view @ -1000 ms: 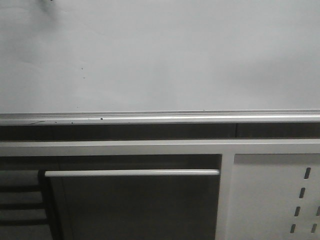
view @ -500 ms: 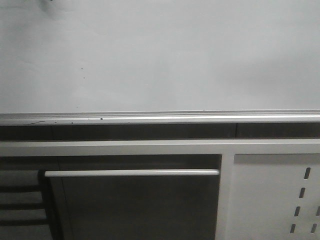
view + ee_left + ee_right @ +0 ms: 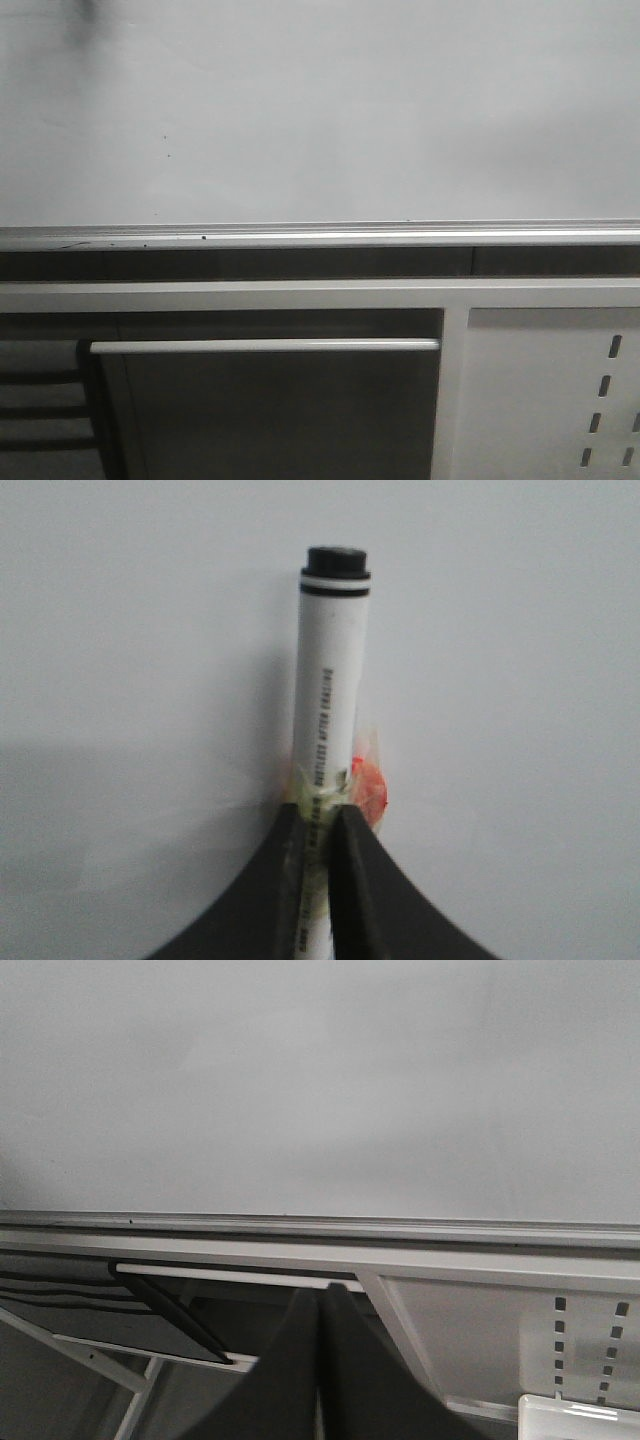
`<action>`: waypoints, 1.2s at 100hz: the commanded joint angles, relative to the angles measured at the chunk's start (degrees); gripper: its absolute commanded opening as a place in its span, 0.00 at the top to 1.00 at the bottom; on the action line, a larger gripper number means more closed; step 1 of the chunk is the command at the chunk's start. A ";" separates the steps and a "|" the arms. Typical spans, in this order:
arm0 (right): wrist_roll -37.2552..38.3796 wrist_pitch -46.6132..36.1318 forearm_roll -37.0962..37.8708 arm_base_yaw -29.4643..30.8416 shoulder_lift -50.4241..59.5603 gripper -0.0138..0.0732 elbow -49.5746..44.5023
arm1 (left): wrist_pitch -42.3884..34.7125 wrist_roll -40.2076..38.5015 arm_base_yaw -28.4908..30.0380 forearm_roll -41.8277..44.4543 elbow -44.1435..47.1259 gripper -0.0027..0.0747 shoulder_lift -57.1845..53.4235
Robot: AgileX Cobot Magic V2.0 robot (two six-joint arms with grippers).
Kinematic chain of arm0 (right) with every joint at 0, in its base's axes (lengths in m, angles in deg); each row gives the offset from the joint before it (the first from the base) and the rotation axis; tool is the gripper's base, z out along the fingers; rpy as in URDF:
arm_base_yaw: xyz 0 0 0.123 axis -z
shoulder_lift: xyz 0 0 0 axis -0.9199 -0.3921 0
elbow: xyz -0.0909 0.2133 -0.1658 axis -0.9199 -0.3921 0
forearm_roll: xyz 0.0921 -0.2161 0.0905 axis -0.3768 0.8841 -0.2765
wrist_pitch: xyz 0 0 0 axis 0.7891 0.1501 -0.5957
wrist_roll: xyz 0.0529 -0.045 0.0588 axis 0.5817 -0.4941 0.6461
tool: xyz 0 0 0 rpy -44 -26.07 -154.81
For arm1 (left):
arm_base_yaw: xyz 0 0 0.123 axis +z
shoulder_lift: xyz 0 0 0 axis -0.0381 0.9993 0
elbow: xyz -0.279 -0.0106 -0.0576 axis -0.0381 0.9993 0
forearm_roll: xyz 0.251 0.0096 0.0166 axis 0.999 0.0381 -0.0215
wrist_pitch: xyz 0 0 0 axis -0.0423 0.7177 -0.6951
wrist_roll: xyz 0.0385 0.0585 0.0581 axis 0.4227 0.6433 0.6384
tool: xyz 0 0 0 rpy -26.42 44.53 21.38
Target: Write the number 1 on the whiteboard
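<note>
The whiteboard (image 3: 330,110) fills the upper half of the front view as a pale grey glossy surface, with its silver rail (image 3: 320,237) running across the middle of the frame. Below the rail sit a dark recess and, at lower right, a white perforated panel (image 3: 560,390). No pen stroke shows anywhere on the board in any view, only tiny dark specks at left centre, so the number 1 is judged not yet written.

In the left wrist view, the left gripper (image 3: 318,825) pinches a white marker (image 3: 328,700) between its two dark fingers at the bottom centre of the frame. The marker stands upright across the fingers, its black end up and away from the surface, which suits drawing a stroke. Yellowish tape and a red patch (image 3: 368,785) wrap the barrel at the grip, likely to keep it from slipping. Whether the tip touches the board cannot be told.

In the right wrist view, the right gripper (image 3: 320,1360) appears at bottom centre with its dark fingers pressed together, holding nothing. It faces the board from well apart, seemingly parked out of the way.

Compared with the front view half a second earlier, a small dark object at the top left edge is gone; only a soft blurred shadow (image 3: 85,25) remains there.
</note>
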 commanded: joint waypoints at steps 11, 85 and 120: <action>-0.47 -3.10 -0.81 -0.04 -0.53 0.91 1.94 | -1.58 -0.05 0.17 2.56 -1.95 0.99 -0.88; -0.47 -3.94 -0.81 -0.04 -0.53 0.91 1.94 | -4.91 -0.05 0.07 2.56 -1.95 0.99 -0.99; -0.47 -3.48 -0.81 -0.04 -0.53 0.91 1.94 | -3.45 -0.05 0.07 2.56 -1.97 0.92 0.26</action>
